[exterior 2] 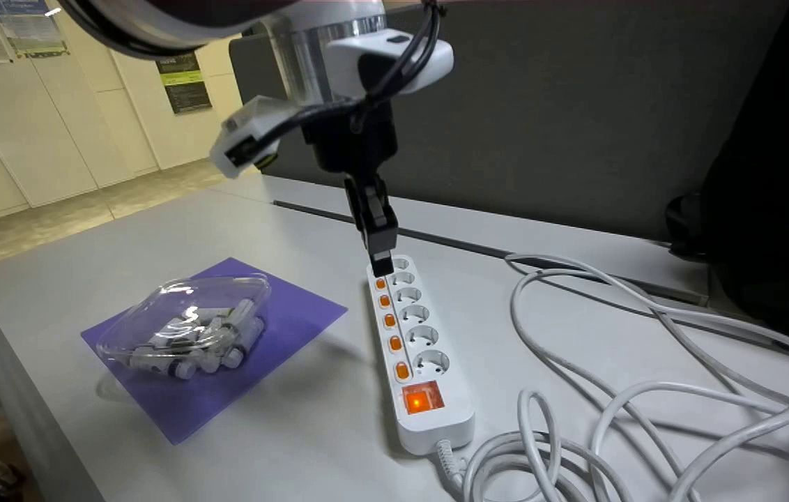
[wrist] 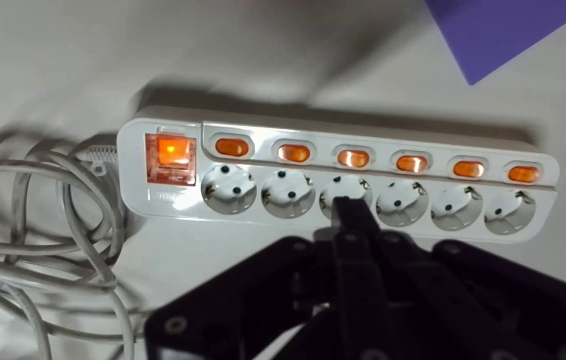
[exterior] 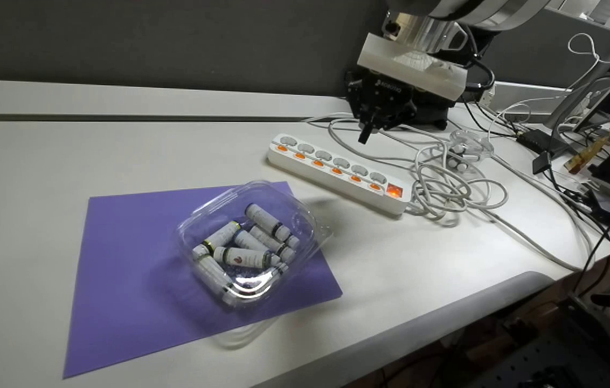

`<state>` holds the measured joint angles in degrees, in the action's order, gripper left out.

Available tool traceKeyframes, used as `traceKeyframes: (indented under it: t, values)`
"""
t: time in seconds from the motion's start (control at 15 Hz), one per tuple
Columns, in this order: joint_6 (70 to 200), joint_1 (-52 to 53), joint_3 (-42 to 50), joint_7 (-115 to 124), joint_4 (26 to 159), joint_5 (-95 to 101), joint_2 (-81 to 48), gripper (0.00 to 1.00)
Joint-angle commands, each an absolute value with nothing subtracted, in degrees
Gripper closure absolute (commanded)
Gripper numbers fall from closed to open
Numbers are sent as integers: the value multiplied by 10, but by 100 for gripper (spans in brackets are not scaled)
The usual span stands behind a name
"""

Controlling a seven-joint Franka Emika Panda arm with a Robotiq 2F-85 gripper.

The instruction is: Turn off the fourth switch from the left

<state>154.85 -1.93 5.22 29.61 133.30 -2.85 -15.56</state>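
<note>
A long white power strip [exterior: 332, 183] lies on the desk with a row of small orange rocker switches. Counted from the left in an exterior view, the fourth switch [exterior: 337, 171] is near the strip's middle; it also shows in an exterior view [exterior 2: 389, 321] and in the wrist view [wrist: 353, 158]. Whether it is lit I cannot tell. My gripper [exterior: 365, 134] is shut and empty, pointing down above the strip and apart from it. In the wrist view its fingertips [wrist: 355, 212] cover part of the socket beside that switch; the switch itself is uncovered.
A larger glowing main switch [wrist: 170, 157] sits at the cable end. Coiled white cables [exterior: 445, 183] lie beside that end. A clear plastic box [exterior: 251, 242] of small bottles is over a purple sheet [exterior: 122, 269]. A dark partition [exterior 2: 576, 125] stands behind the desk.
</note>
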Motion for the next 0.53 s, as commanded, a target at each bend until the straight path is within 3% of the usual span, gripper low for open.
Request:
traceKeyframes:
  t: [0.0, 0.47]
  values:
    - [1559, 18, 85, 343, 1294, -14, -208, 100]
    - [1567, 68, 111, 360, 1249, -22, -272, 100]
